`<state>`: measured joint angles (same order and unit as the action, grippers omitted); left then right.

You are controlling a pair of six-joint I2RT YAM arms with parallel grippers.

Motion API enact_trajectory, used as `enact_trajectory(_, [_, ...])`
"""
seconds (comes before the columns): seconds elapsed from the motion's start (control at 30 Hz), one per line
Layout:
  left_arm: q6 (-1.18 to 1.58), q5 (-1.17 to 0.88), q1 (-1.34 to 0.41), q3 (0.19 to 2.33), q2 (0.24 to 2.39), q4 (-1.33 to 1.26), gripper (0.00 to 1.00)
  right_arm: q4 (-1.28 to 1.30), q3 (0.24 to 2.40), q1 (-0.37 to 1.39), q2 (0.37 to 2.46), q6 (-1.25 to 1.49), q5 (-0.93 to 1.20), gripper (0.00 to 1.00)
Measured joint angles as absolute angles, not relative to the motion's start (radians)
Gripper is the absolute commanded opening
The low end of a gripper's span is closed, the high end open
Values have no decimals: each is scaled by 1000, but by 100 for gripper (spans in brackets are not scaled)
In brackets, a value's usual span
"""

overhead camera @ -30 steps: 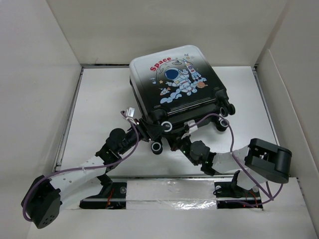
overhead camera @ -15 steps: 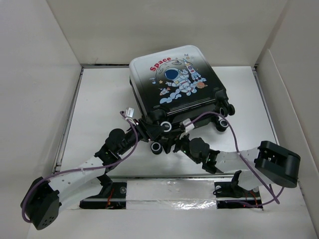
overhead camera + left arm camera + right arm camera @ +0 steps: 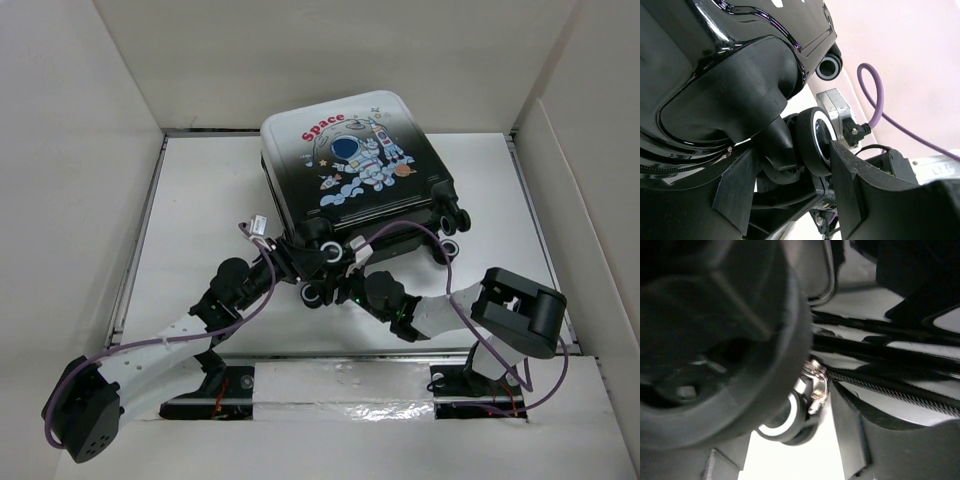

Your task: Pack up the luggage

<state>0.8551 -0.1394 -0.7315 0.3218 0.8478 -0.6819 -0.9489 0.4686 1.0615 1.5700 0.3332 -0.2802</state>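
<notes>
Left claw (image 3: 792,155) grasping caster wheel (image 3: 812,140); right claw (image 3: 777,430) released beside zipper pull (image 3: 812,385); luggage (image 3: 355,165) reads "Space".

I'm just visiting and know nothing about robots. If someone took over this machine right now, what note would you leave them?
Left gripper: shut on a caster wheel at the luggage's near edge.
Right gripper: open, zipper pull just ahead of it, not held.
The luggage lies flat on the table, lid down, astronaut side up.
Done: case looks closed.
Left: confirm the zip is fully run; that cannot be told here.
</notes>
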Motion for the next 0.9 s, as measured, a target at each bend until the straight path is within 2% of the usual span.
enact_trajectory(0.1, [855,-136,-728,321,848,-683,0,-1016,474,1056,1611,337,-263,61])
enact_trajectory(0.2, [855,-127,-725,320,848,-683,0,-1076,480,1053,1645,343,-244,51])
enact_trajectory(0.33, [855,-113,-724,320,842,-682,0,-1125,487,1052,1660,348,-224,32])
enact_trajectory(0.4, [855,-107,-722,318,841,-680,0,-1140,487,1050,1663,356,-224,27])
enact_trajectory(0.43, [855,-103,-721,318,841,-680,0,-1145,487,1046,1664,368,-220,16])
enact_trajectory(0.47, [855,-101,-720,318,841,-681,0,-1147,487,1045,1666,382,-215,13])
enact_trajectory(0.6, [854,-99,-719,318,839,-681,0,-1194,474,1028,1679,430,-240,11])
enact_trajectory(0.67, [854,-99,-719,315,837,-682,0,-1215,465,1020,1687,454,-256,18])
enact_trajectory(0.7, [854,-101,-719,313,834,-682,0,-1225,461,1013,1695,471,-265,26])
enact_trajectory(0.73, [854,-100,-719,311,832,-682,0,-1230,458,1005,1704,488,-270,46])
enact_trajectory(0.83, [851,-95,-718,307,830,-683,0,-1243,445,1003,1723,521,-273,58])
enact_trajectory(0.9, [850,-93,-718,307,829,-682,0,-1243,440,993,1736,546,-269,61])
